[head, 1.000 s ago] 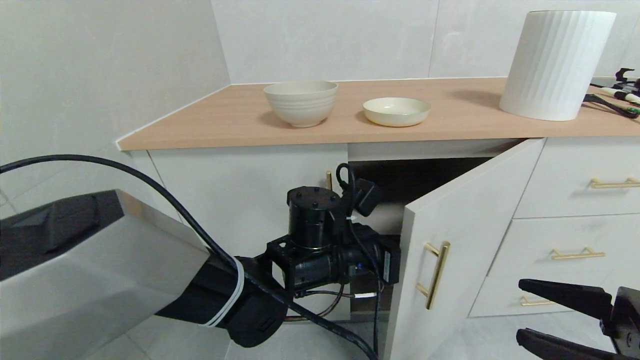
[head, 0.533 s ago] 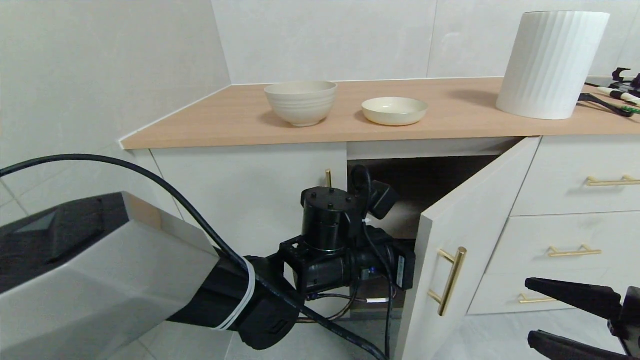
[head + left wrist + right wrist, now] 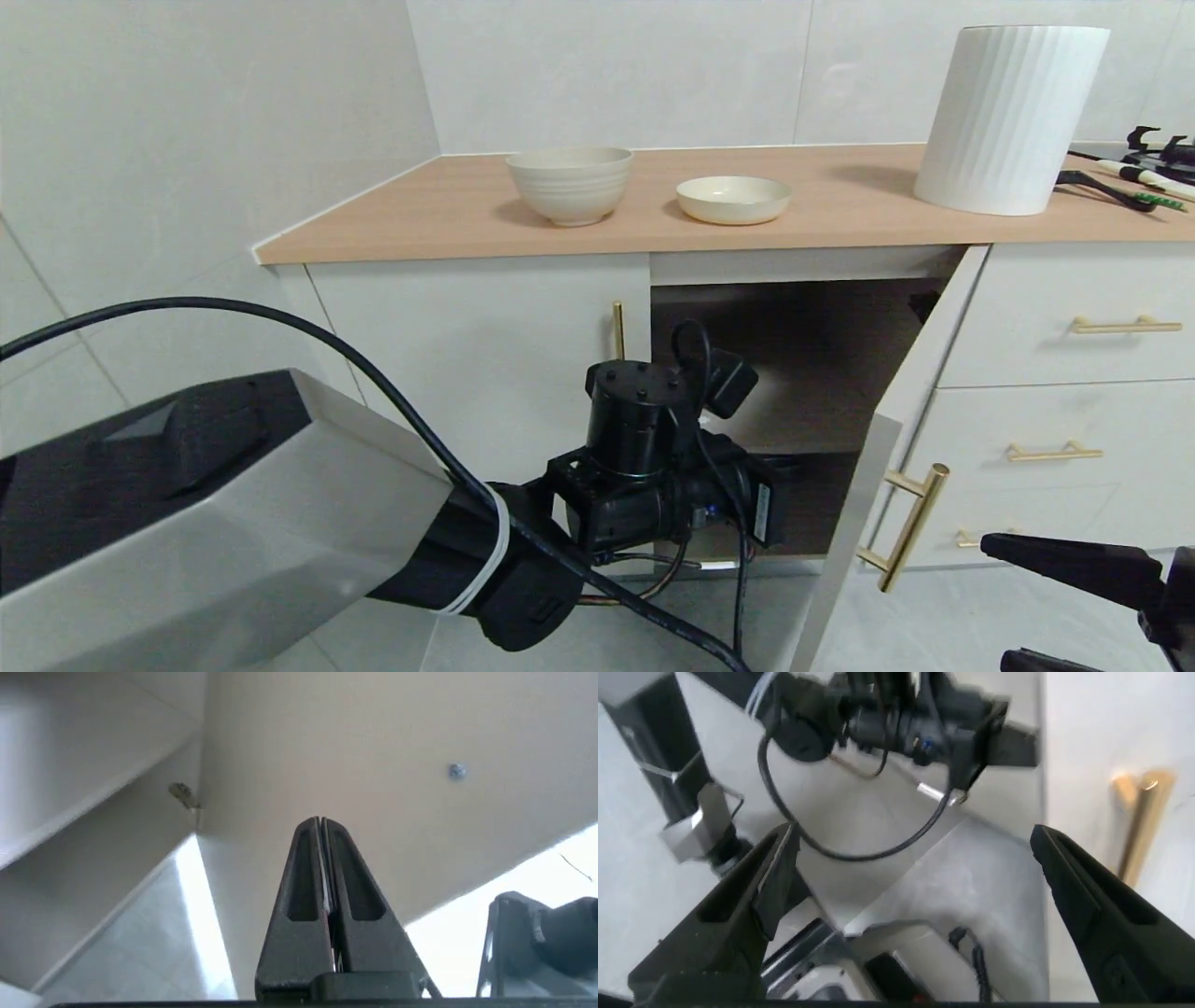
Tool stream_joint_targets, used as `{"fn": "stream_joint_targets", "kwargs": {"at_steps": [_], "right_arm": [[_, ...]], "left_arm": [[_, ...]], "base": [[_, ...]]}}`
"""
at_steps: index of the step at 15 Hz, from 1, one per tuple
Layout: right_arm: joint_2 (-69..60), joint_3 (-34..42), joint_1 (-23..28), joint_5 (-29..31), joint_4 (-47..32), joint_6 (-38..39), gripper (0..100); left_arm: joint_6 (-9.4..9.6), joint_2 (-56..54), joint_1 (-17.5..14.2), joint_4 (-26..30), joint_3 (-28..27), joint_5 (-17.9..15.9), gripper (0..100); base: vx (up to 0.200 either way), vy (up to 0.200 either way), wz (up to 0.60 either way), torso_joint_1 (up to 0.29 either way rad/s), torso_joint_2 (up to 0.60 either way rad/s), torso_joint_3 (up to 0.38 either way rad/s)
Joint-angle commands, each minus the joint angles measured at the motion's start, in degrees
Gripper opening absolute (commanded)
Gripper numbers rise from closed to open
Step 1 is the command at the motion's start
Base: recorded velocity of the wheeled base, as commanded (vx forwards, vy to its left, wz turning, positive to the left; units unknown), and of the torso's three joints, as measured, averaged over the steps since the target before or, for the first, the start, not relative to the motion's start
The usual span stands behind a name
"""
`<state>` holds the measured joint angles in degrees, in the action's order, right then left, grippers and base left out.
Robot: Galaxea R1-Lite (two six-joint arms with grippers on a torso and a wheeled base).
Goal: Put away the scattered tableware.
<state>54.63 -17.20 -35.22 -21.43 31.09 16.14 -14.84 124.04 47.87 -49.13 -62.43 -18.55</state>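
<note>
My left gripper (image 3: 320, 859) is pressed together with nothing in it, on the inner side of the open cabinet door (image 3: 924, 373). My right gripper (image 3: 915, 849) is spread wide, low on the door's handle side. Bowl (image 3: 569, 184) and shallow dish (image 3: 734, 199) sit above and left of the door on the countertop (image 3: 448, 219), near each other but apart.

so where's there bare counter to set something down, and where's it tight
Bare countertop runs from the left corner to the bowl; another patch lies between the shallow dish and the white ribbed container. Crowded: the right end past that container, where utensils lie, and the mouth of the open cabinet, blocked by the left arm.
</note>
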Motion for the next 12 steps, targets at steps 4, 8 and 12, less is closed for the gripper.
{"fn": "stream_joint_targets", "kwargs": {"at_steps": [4,8,12], "right_arm": [[-2.2,0.1,0.0,-3.4,-0.1,0.0,100],[-9.3,1.2,0.1,-19.4,-2.8,0.2,100],[-10.3,1.2,0.2,-22.1,-3.6,0.2,100]], "left_arm": [[-0.02,1.4,1.3,0.2,-2.5,1.9,0],[-0.46,-3.4,17.3,1.0,-3.0,3.4,0],[-5.29,-9.4,8.6,-0.9,6.6,3.4,0]], "base": [[0.000,0.000,0.00,0.000,0.00,0.000],[0.000,0.000,0.00,0.000,0.00,0.000],[0.000,0.000,0.00,0.000,0.00,0.000]]}}
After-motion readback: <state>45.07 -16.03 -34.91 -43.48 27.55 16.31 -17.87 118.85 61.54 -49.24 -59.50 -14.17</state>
